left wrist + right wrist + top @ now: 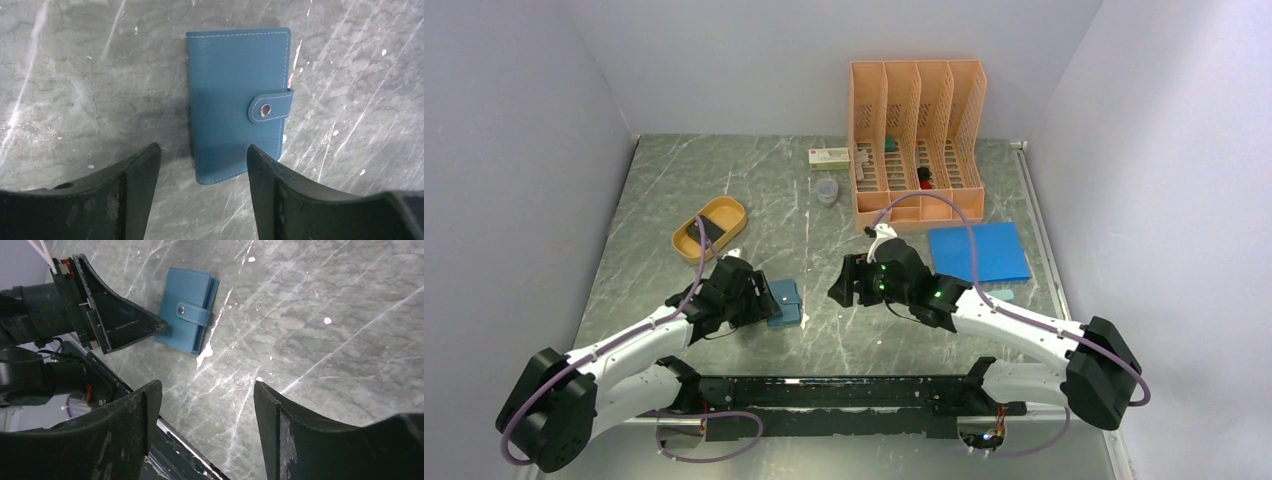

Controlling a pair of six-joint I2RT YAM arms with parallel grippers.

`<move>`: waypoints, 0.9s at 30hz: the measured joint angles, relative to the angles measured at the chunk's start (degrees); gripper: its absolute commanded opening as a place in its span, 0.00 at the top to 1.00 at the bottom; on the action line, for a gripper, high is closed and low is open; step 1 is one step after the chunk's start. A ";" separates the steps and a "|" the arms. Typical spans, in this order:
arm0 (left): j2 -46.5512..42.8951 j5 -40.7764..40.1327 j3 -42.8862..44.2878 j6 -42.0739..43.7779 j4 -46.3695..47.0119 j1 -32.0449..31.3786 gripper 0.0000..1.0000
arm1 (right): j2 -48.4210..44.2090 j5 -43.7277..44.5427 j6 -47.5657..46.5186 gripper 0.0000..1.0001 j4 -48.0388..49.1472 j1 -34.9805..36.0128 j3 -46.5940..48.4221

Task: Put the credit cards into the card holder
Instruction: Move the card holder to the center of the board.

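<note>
Closed wallet (237, 105) flat on table, tab snapped (must be opened first, I judge). Just over its near end left gripper (202, 150), jaws apart astride it, nothing gripped, likely lining up for pinch. To right of wallet, right gripper (206, 387), jaws apart, empty. Beyond wallet, dark card (714, 233) in tray (679, 243).
</note>
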 measured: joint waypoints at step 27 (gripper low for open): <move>11.34 13.00 -4.48 -0.04 23.63 -4.37 0.85 | -0.39 2.82 8.52 0.37 3.58 0.26 -7.98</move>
